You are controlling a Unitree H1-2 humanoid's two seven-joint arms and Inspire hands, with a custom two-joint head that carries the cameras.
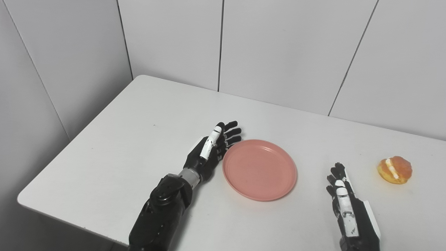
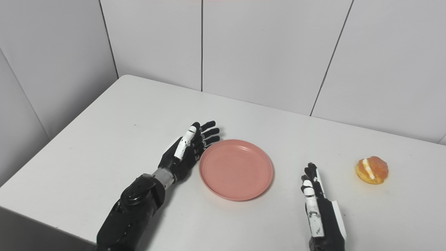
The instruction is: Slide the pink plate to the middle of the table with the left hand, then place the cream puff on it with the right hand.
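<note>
Nearest you, at the lower right of the frame, your right hand is resting low over the white bench with its fingers straight and close together, holding nothing. At the lower left, your black left forearm is reaching up toward the centre, and your left hand is standing on edge with fingers extended and slightly fanned, also holding nothing. Its fingertips are sitting just beside the left rim of the round, shallow pink plastic plate; whether they are touching the rim cannot be told from either view.

The plate is lying flat and empty at about the centre of the frame, between your two hands, so the slide is looking close to finished, if not done.

Further out, at the right edge of the frame, the golden-brown cream puff with a white filling line is sitting on the bench, well apart from the plate. This is the relation your next move is turning on: the puff is lying up and to the right of your right hand, which is far nearer to it than your left, and the plate is waiting on that hand's other side.
</note>
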